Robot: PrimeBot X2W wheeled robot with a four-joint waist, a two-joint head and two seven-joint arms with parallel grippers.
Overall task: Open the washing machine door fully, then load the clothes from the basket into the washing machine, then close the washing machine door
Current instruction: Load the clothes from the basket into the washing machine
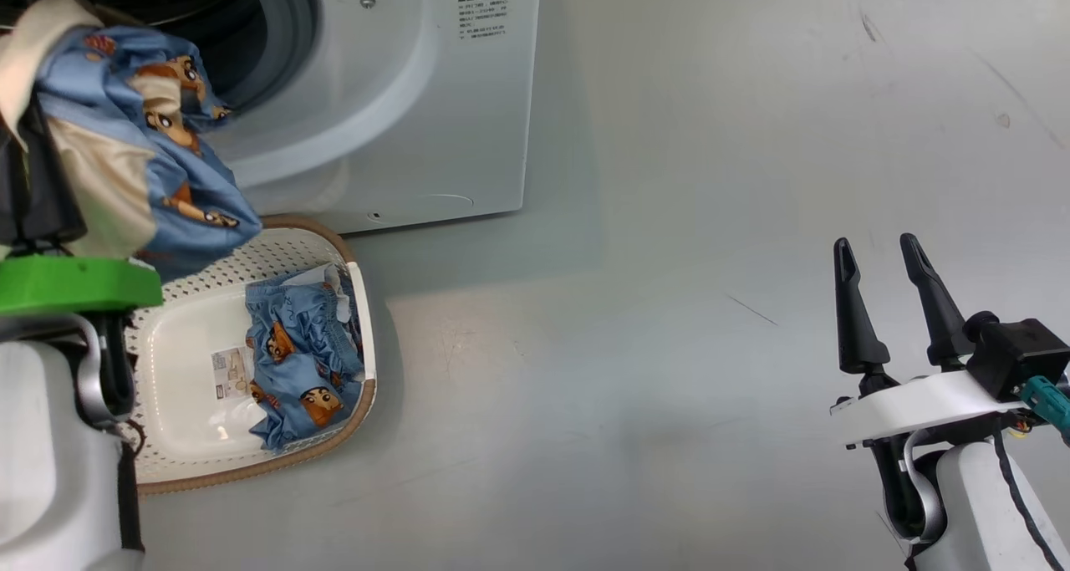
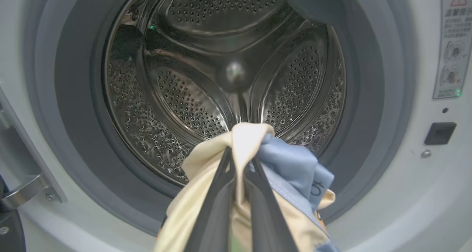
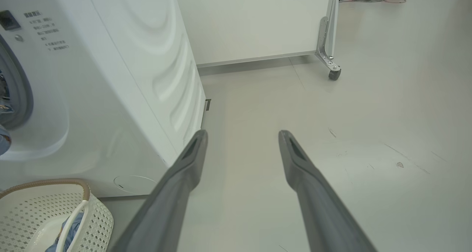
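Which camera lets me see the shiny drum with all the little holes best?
The left wrist view: it looks straight into the steel drum, holes and ribs clear. The head view gives just a dark slice of it behind the held clothes. The right wrist view catches the white side of the washing machine and its grey gasket.

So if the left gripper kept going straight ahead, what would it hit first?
Probably nothing until the back of the steel drum: the left gripper, shut on the clothes, points into the open washing machine.
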